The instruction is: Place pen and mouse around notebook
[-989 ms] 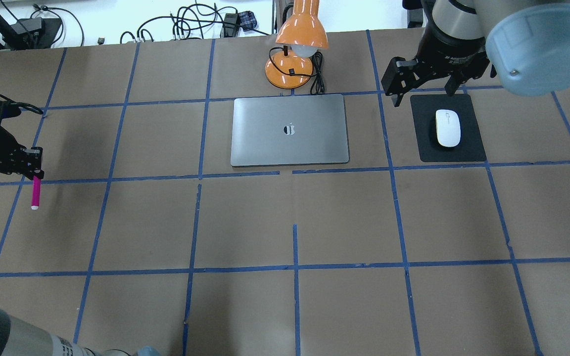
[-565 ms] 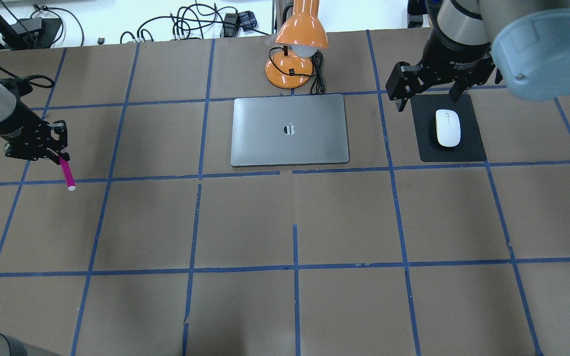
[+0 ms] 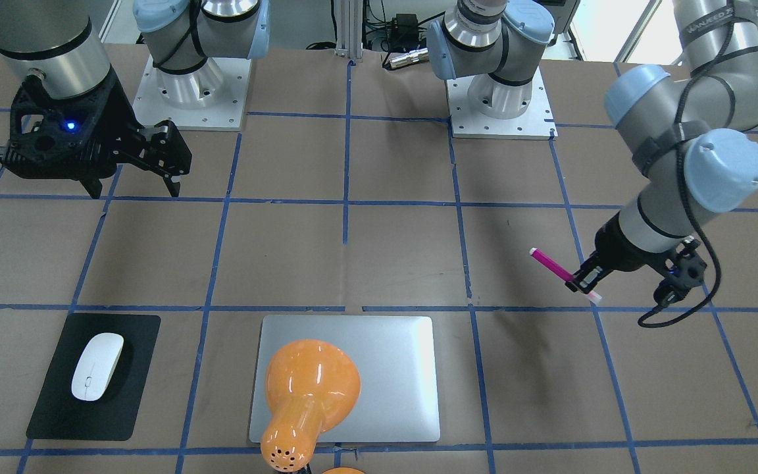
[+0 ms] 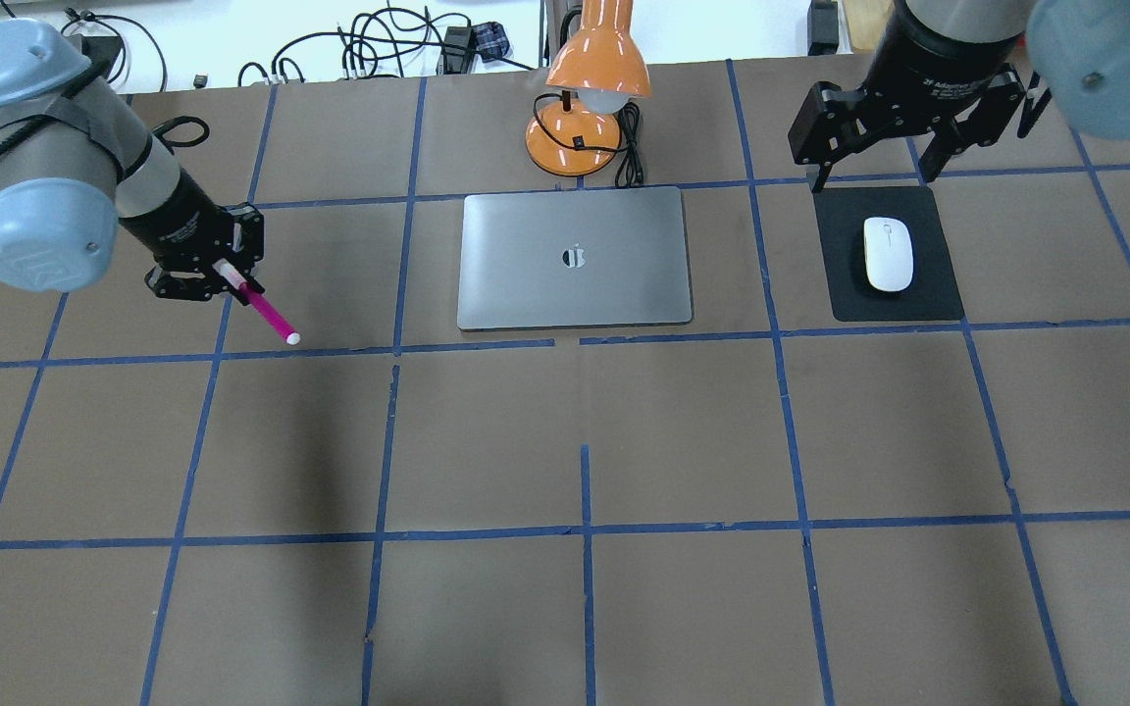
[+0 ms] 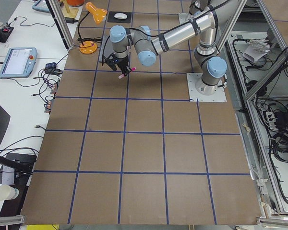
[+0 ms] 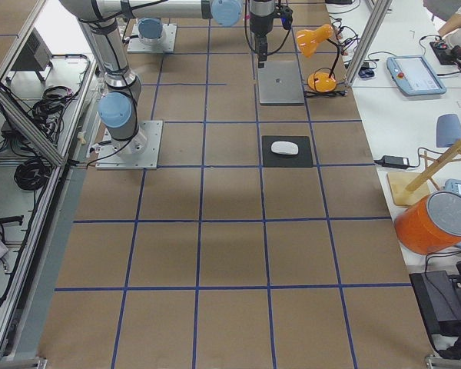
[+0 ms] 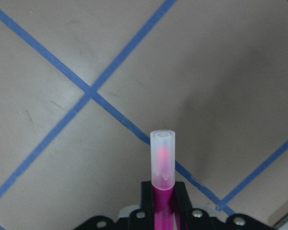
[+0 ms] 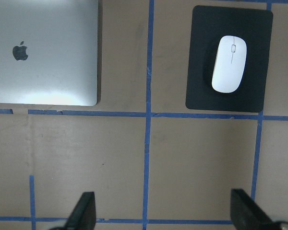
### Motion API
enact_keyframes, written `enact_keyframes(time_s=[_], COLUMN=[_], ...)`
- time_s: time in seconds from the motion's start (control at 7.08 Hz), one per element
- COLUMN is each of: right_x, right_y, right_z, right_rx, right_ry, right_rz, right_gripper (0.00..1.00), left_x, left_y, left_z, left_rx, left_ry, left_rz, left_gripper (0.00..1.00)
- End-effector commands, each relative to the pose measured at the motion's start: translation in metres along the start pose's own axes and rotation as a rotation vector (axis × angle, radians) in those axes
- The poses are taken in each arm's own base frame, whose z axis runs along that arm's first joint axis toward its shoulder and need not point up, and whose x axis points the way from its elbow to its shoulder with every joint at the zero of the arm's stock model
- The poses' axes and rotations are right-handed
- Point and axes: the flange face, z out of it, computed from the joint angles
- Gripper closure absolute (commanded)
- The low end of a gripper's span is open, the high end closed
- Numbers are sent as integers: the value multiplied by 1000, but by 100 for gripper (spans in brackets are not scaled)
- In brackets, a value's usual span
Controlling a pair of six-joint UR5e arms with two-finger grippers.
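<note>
Two tools: left tool [image 4: 230, 278] clamps the pen [image 4: 269, 316], right tool [image 4: 871, 175] gapes wide, empty.

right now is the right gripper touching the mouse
Apart. The right wrist view shows the right gripper open, with bare table between its fingertips and the mouse, which lies alone on the black mat.

A robotics lab: robot arms [image 3: 682, 164] bolted to steel plates [image 3: 543, 126] on a brown-papered desk [image 4: 683, 431] gridded with blue tape [image 4: 585, 530], control tablets [image 5: 17, 62] and cables [image 5: 280, 139] along its edges, aluminium framing [image 6: 366, 34] around it.
</note>
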Motion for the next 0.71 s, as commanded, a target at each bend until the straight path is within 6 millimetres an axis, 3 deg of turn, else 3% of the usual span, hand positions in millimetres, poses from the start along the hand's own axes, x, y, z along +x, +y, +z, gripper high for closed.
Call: enact_keyframes(time_s=[0.0,0.28,0.57], right_x=[0,0,2], right_y=[-2,-7,-7], right_z=[2,7,9], right_rx=[-16,-17,-22], right_ry=[-7,-5,-1], right_rz=[29,21,17], right_gripper=[0,0,0], left_x=[69,99,115], left_y=[85,132,163], left_z=[18,43,62], left_rx=[-10,-39,-73], left_ry=[-16,-41,-65], left_rz=[-91,-138,-279], left_gripper=[100,100,100])
